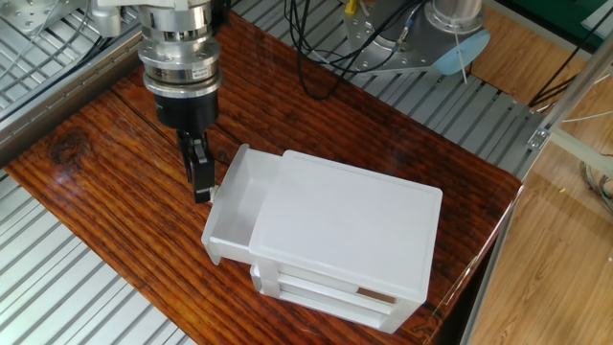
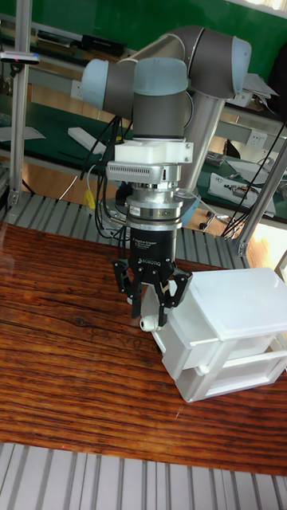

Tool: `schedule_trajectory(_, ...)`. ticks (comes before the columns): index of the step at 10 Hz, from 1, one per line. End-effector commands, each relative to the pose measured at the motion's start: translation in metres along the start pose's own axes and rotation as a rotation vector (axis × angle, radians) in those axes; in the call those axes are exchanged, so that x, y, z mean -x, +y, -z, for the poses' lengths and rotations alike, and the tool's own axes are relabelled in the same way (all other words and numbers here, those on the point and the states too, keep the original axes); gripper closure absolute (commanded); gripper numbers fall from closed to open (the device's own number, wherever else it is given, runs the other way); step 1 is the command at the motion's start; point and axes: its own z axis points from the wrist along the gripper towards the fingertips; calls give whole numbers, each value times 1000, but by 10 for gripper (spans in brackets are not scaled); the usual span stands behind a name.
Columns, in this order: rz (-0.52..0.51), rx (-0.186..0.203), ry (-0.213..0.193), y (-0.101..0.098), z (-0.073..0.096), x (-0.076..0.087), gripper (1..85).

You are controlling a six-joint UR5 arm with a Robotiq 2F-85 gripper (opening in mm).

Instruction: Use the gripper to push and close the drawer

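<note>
The drawer [image 1: 235, 206] is the top white tray of a small white cabinet [image 1: 345, 230] and stands pulled out to the left. My gripper [image 1: 203, 195] hangs from the ribbed silver wrist right at the drawer's front panel, fingers pointing down and close together, holding nothing. In the tall fixed view the gripper [image 2: 150, 317] sits just left of the drawer [image 2: 191, 319], and the small round white knob [image 2: 147, 323] shows at its fingertips. In the fixed view the knob is hidden behind the fingers.
The cabinet rests on a dark wooden board [image 1: 105, 182] with ribbed metal table [image 1: 57, 287] around it. One lower drawer sits closed. Black cables [image 1: 326, 48] and the grey-blue robot base [image 1: 450, 38] lie at the back.
</note>
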Motion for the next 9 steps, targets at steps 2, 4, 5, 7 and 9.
schedule_trajectory(2,-38,25,-9,4,1,2,337)
schedule_trajectory(4,-57,48,-2,9,0,0,333)
schedule_trajectory(5,-70,64,2,14,0,-1,330)
schedule_trajectory(7,-54,43,-12,8,-1,2,330)
schedule_trajectory(9,-7,5,-41,-2,-4,9,330)
